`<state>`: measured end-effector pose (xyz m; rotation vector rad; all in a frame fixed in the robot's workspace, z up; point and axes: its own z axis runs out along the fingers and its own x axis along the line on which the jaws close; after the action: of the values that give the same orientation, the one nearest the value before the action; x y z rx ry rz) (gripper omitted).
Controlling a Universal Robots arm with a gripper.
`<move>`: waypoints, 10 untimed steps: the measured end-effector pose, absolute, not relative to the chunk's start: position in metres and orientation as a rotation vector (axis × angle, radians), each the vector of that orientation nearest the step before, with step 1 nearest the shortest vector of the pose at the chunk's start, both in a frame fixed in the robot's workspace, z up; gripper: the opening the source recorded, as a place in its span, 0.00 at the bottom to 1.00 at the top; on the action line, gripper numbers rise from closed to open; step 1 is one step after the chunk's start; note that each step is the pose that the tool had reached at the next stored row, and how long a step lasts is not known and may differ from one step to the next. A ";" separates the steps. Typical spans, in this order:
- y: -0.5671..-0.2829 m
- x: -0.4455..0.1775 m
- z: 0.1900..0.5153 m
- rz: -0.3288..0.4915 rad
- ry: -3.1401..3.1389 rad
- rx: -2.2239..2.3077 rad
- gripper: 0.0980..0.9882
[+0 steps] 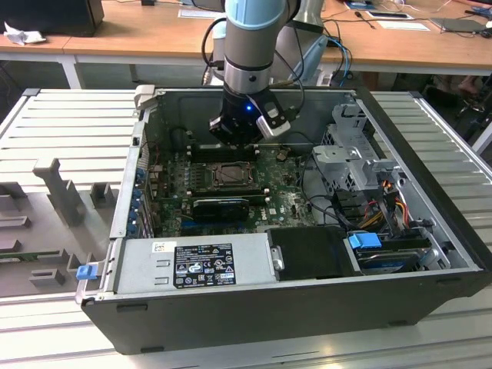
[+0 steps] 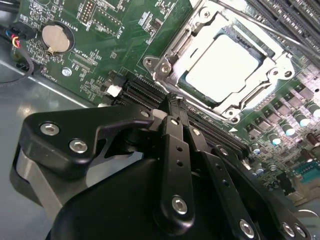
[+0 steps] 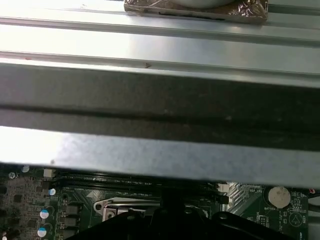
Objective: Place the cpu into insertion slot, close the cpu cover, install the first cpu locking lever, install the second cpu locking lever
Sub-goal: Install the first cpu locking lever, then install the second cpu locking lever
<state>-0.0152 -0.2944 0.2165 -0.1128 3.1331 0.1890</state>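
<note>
While the arm reaches down, end effector (image 2: pixel 176 100) pressed together, empty, above cpu (image 2: pixel 223 66).

Exterior view looks down from high up at the open dark-grey metal computer case (image 1: pixel 307 307). Second wrist view sits close over the green motherboard (image 2: pixel 125 40), past the black gripper (image 2: pixel 176 102). First wrist view faces the case wall; both wrist views share the board.

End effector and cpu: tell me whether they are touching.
Apart. In the second wrist view the end effector sits over the black card slots, with bare socket frame between it and the cpu.
</note>
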 end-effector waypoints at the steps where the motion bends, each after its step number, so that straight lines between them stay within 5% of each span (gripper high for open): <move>1: -0.295 -0.015 0.217 0.189 3.133 -0.113 0.01; 10: -0.303 -0.015 0.217 0.189 3.133 -0.112 0.01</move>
<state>-0.0152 -0.3033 0.2172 -0.1124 3.1332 0.1886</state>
